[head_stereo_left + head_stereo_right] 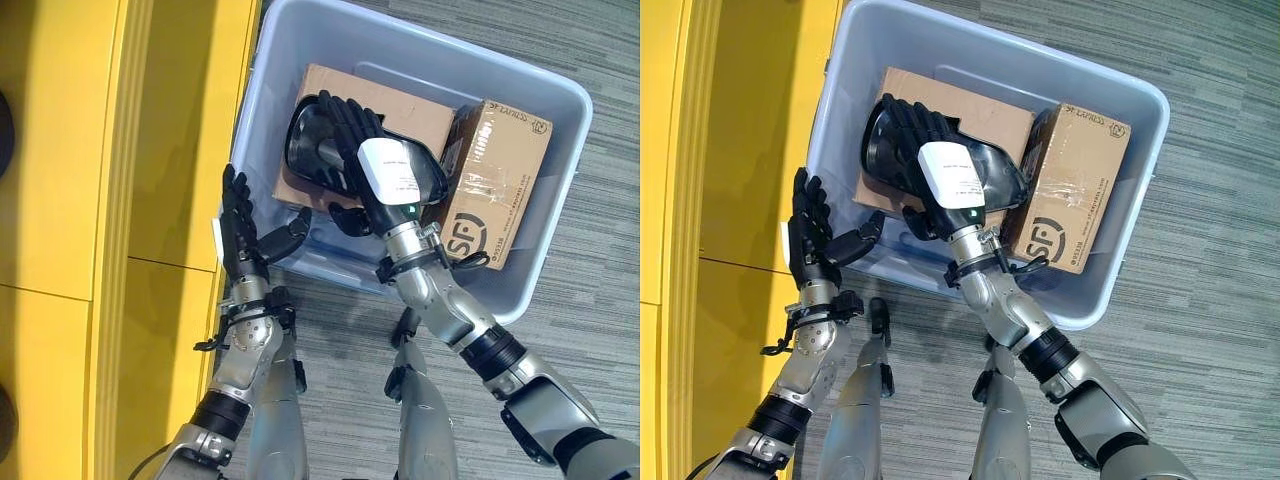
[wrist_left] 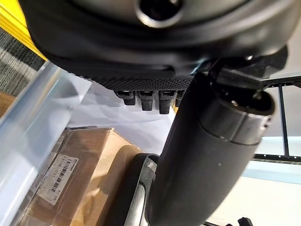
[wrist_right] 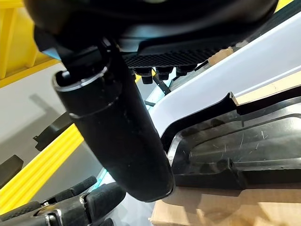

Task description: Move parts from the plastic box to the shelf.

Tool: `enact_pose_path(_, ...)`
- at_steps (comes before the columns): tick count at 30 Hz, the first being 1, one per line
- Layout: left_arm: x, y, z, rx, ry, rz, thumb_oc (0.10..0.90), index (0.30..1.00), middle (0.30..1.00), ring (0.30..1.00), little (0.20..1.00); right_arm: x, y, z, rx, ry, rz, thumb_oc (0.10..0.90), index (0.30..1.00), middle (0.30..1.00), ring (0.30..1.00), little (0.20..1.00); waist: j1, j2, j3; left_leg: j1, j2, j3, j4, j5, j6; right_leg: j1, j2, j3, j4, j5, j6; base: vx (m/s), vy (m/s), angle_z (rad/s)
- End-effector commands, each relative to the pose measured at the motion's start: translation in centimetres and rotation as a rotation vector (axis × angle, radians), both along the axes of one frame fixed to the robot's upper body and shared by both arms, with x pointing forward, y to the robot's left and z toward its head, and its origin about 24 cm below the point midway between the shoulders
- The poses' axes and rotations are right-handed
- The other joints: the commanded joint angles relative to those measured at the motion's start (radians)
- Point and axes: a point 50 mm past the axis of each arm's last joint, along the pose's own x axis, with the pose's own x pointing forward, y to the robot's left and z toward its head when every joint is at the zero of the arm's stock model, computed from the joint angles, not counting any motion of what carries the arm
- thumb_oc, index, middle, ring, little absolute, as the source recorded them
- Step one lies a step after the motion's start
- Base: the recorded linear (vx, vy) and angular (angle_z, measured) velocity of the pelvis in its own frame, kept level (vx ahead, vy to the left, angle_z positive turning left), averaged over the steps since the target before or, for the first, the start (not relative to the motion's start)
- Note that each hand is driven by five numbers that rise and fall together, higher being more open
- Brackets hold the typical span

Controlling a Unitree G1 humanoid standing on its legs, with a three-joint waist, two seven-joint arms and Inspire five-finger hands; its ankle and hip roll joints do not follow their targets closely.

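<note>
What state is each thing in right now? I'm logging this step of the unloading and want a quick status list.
plastic box: on the floor, open-topped, parts inside.
black part: lying on the flat carton, right hand above it.
flat carton: closed, flat in the box.
taped carton: sealed, tilted against the box wall.
right hand: fingers open above the black part.
left hand: open at the box's rim, holding nothing.

Both eye views are looking steeply down from the head, sharing the plastic box (image 1: 560,200) and yellow shelf (image 1: 120,150), slightly offset sideways. Each wrist camera is looking along its own hand at very close range toward the box's inside.
</note>
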Motion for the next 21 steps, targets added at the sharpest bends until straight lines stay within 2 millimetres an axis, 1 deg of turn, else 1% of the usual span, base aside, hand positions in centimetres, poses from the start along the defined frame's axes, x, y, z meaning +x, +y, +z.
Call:
enact_pose_path(1,-0.6,-0.2,-4.3,-0.013,0.225,-0.007,0.900,1.000,1.000,1.000,1.000,-2.0,2.0,6.0,0.082,-0.277,0.129,0.900,1.000,1.000,1.000,1.000,-0.021,-0.008,0.040,0.071,0.006,0.042,0.000,-0.029,-0.013,0.127,-0.060,0.088,0.185,-0.085,0.087,0.00,0.000,0.00)
enact_pose_path(13,-0.3,-0.6,-4.3,-0.023,0.228,-0.015,0.900,1.000,1.000,1.000,1.000,-0.1,2.6,6.2,0.044,-0.265,0.054,0.900,1.000,1.000,1.000,1.000,-0.003,0.002,0.040,0.050,-0.002,0.033,0.007,-0.029,-0.010,0.122,-0.065,0.081,0.185,-0.084,0.087,0.00,0.000,0.00)
enact_pose_path(14,-0.8,-1.1,-4.3,0.031,0.202,-0.073,0.900,1.000,1.000,1.000,1.000,0.3,2.2,5.9,0.029,-0.253,0.031,0.900,1.000,1.000,1.000,1.000,0.003,0.006,0.040,0.051,-0.003,0.030,0.009,-0.036,-0.011,0.127,-0.066,0.077,0.187,-0.093,0.088,0.00,0.000,0.00)
enact_pose_path(15,-0.8,-1.1,-4.3,0.031,0.201,-0.073,0.900,1.000,1.000,1.000,1.000,0.3,2.2,5.9,0.029,-0.254,0.030,0.900,1.000,1.000,1.000,1.000,0.003,0.006,0.040,0.047,-0.003,0.029,0.009,-0.031,-0.010,0.124,-0.066,0.077,0.185,-0.089,0.087,0.00,0.000,0.00)
enact_pose_path(16,-1.2,-1.0,-5.7,0.067,0.261,-0.056,0.900,1.000,1.000,1.000,1.000,0.4,2.1,6.3,0.035,-0.273,0.021,0.900,1.000,1.000,1.000,1.000,0.010,0.006,0.040,0.044,-0.004,0.026,0.010,-0.030,-0.010,0.126,-0.065,0.075,0.184,-0.089,0.087,0.00,0.000,0.00)
enact_pose_path(17,-1.1,-0.7,-5.8,0.059,0.273,-0.030,0.900,1.000,1.000,1.000,1.000,0.8,1.9,6.5,0.036,-0.270,0.006,0.900,1.000,1.000,1.000,1.000,0.015,0.007,0.040,0.040,-0.005,0.025,0.010,-0.030,-0.009,0.125,-0.066,0.073,0.184,-0.088,0.087,0.00,0.000,0.00)
enact_pose_path(19,-1.1,-0.5,-5.0,0.042,0.239,-0.024,0.900,1.000,1.000,1.000,1.000,1.1,1.9,5.8,0.028,-0.245,-0.005,0.900,1.000,1.000,1.000,1.000,0.018,0.010,0.040,0.034,-0.006,0.024,0.011,-0.031,-0.008,0.121,-0.069,0.070,0.185,-0.088,0.086,0.02,0.003,0.05)
enact_pose_path(21,-1.1,-0.5,-4.9,0.033,0.231,-0.026,0.900,1.000,1.000,1.000,1.000,1.5,2.1,5.0,0.011,-0.209,-0.017,0.900,1.000,1.000,1.000,1.000,0.021,0.013,0.040,0.030,-0.009,0.022,0.015,-0.033,-0.008,0.119,-0.068,0.069,0.186,-0.089,0.086,0.01,0.004,0.02)
